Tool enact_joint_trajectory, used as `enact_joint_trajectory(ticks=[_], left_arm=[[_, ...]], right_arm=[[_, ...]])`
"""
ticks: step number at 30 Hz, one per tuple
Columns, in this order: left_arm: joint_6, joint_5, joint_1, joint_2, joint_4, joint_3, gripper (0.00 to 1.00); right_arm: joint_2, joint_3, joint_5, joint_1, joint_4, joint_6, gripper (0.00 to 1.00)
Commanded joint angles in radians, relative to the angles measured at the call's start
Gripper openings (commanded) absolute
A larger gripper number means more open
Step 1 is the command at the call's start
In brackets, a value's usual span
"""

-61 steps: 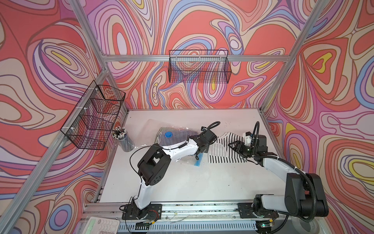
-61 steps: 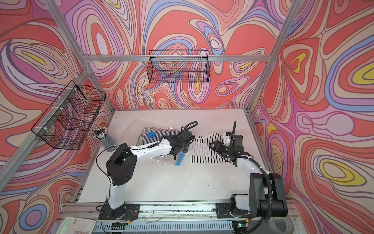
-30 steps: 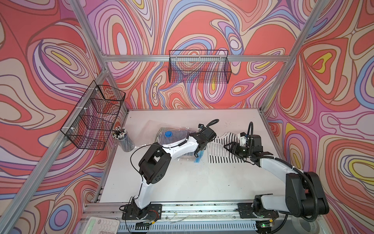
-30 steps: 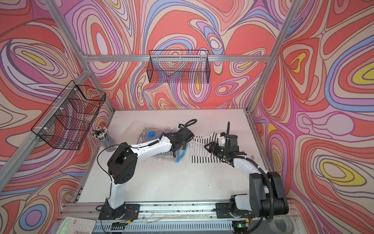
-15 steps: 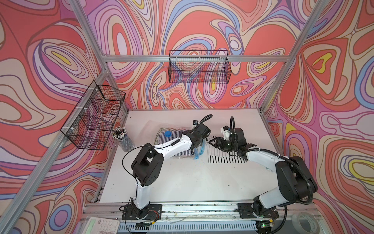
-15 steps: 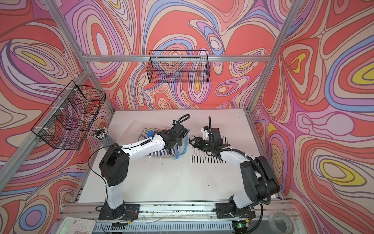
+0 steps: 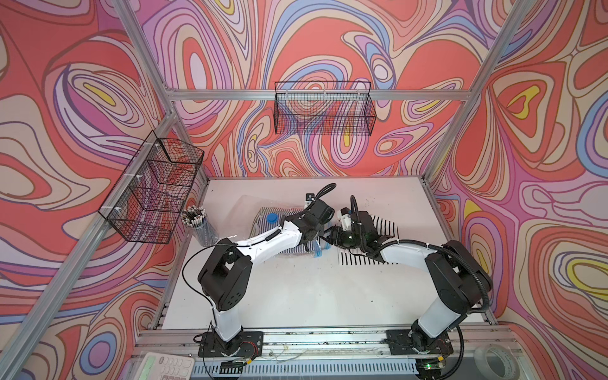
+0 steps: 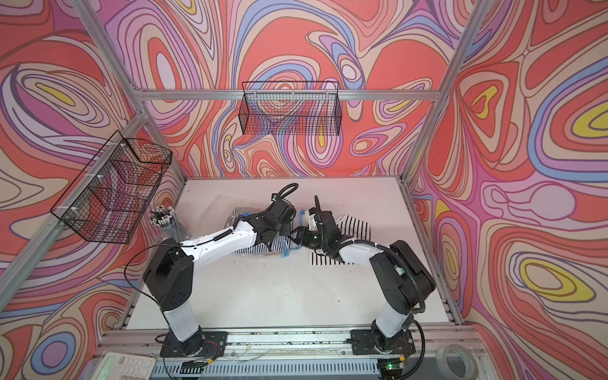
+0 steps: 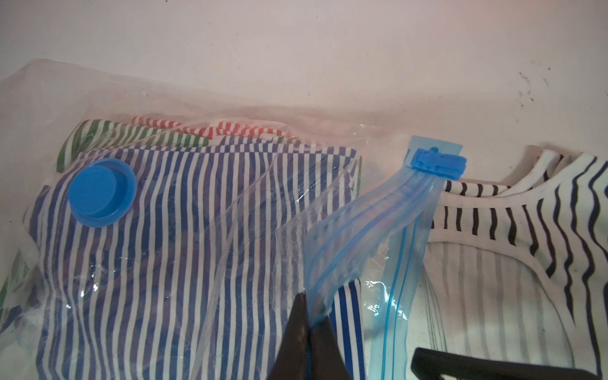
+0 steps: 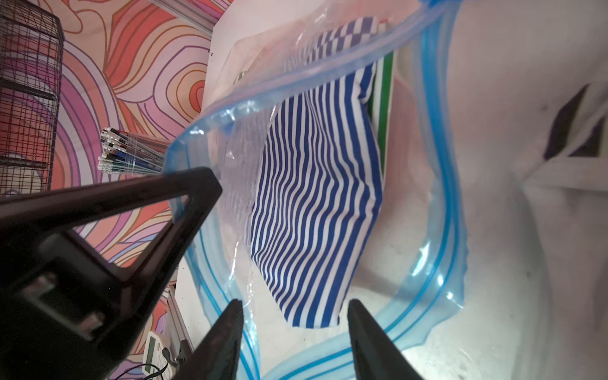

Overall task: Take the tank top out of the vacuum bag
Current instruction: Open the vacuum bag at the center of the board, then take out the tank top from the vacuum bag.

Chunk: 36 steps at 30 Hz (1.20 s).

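— Low in the left wrist view, what has the left end effector (image 9: 308, 306) got?

— Its fingers are pressed together on the light-blue zip strip (image 9: 371, 223) of the vacuum bag (image 9: 98, 95), holding that lip raised. The right end effector (image 10: 295, 304) stands apart at the open mouth. One finger shows on either side of the blue-striped top's (image 10: 316, 204) near corner, and neither is clamped on it.

— And the bag itself?

— Clear and crinkled, it lies on the white worktop (image 7: 296, 289) at the frame's centre in both top views. A black-striped tank top (image 7: 383, 227) lies outside it to the right.

— What differs between views?

— The left wrist view gives the round blue valve cap (image 9: 102, 192), the slider clip (image 9: 439, 166), and green and red striped folds beyond the blue one. The right wrist view misses the cap but looks straight into the mouth. The top views hide the fingertips.
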Motion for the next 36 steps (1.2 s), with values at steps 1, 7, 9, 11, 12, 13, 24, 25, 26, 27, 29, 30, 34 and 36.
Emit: enact_joint_trajectory(ticks=[1,7,9,11,12,13,24,25,26,27,29,30,34,36], left_arm=[[-0.016,0.000,0.003,-0.035,0.038,-0.021,0.00],[0.031,-0.012,0.004,-0.017,0.026,0.004,0.00],[0.029,-0.012,0.004,-0.025,0.018,-0.003,0.00],[0.012,-0.018,0.003,-0.040,0.028,-0.024,0.00],[0.006,-0.016,0.004,-0.049,0.037,-0.039,0.00],[0.002,-0.011,0.004,-0.056,0.046,-0.050,0.00],[-0.003,-0.009,0.003,-0.064,0.080,-0.075,0.00],[-0.002,-0.006,0.003,-0.062,0.084,-0.076,0.00],[-0.006,-0.004,0.004,-0.059,0.083,-0.075,0.00],[-0.009,-0.002,0.004,-0.055,0.084,-0.075,0.00],[-0.013,0.007,0.004,-0.048,0.086,-0.075,0.00],[-0.013,0.011,0.004,-0.044,0.086,-0.073,0.00],[-0.022,0.014,0.004,-0.045,0.085,-0.076,0.00],[-0.024,0.006,0.004,-0.049,0.092,-0.088,0.00]], right_arm=[[0.038,0.021,0.034,0.017,0.040,0.013,0.54],[0.073,0.038,0.040,0.018,0.030,-0.029,0.54],[0.100,0.050,0.041,0.018,0.020,-0.042,0.54],[0.112,0.058,0.056,0.018,0.004,-0.058,0.54],[0.116,0.059,0.067,0.018,0.003,-0.065,0.54],[0.124,0.060,0.075,0.018,0.001,-0.068,0.54],[0.210,0.075,0.042,0.018,0.071,-0.038,0.53],[0.212,0.074,0.041,0.018,0.082,-0.036,0.53],[0.214,0.074,0.040,0.019,0.093,-0.029,0.52],[0.216,0.075,0.033,0.018,0.107,-0.022,0.52],[0.222,0.083,0.018,0.018,0.123,-0.008,0.48],[0.226,0.090,0.010,0.018,0.129,0.001,0.47],[0.237,0.104,-0.025,0.018,0.170,0.038,0.36],[0.244,0.109,-0.038,0.018,0.188,0.044,0.36]])
